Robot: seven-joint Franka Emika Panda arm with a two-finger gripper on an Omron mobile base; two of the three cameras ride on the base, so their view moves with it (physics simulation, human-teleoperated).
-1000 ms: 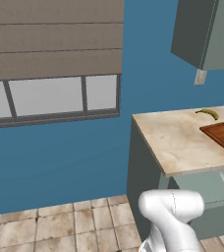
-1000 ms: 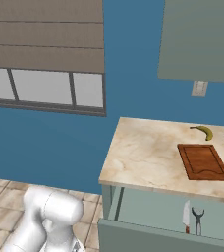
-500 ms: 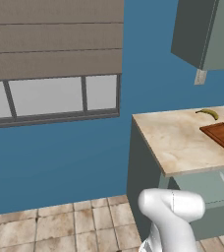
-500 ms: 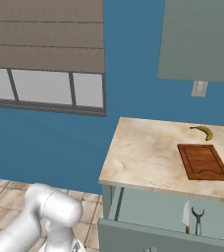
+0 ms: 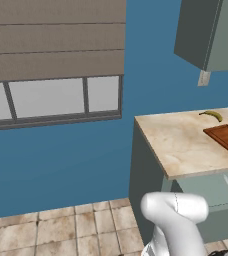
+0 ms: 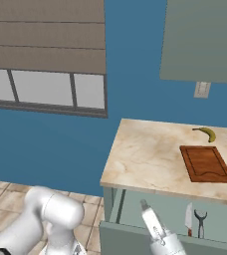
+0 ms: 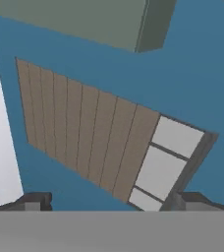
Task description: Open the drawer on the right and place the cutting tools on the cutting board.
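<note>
Dark fingertips (image 7: 35, 201), two, at the bottom corners of the hand view: standing wide apart, nothing between them. My gripper (image 7: 113, 203) is empty.

Item ahead of the fingers: blue wall (image 7: 192, 83), slatted brown blind (image 7: 84, 133) and window panes (image 7: 158, 170), all rolled at a slant because the hand is rolled. A grey-green wall cabinet (image 7: 84, 22) sits at the top. I judge the hand is pointed at the wall to the left of the counter, away from the work.

Item, drawer (image 6: 135, 239): pulled out under the beige countertop (image 6: 145, 154), front panel toward my base.

Item, knife (image 6: 188, 219): lying in the right part of the drawer, long axis running front to back, pale blade toward the counter.

Item, forked grey tool (image 6: 200, 222): just beside the knife on its right, lying parallel. I cannot tell what kind of tool it is.

Item, cutting board (image 6: 206, 164): reddish-brown, bare, flat on the countertop above and behind both tools. A banana (image 6: 205, 133) lies apart from it, nearer the wall.

Governing relation: both tools lie to the right of and below where the fingers point. My judgement is that the hand must swing right and tip down, with the finger gap set across the knife's front-to-back line.
</note>
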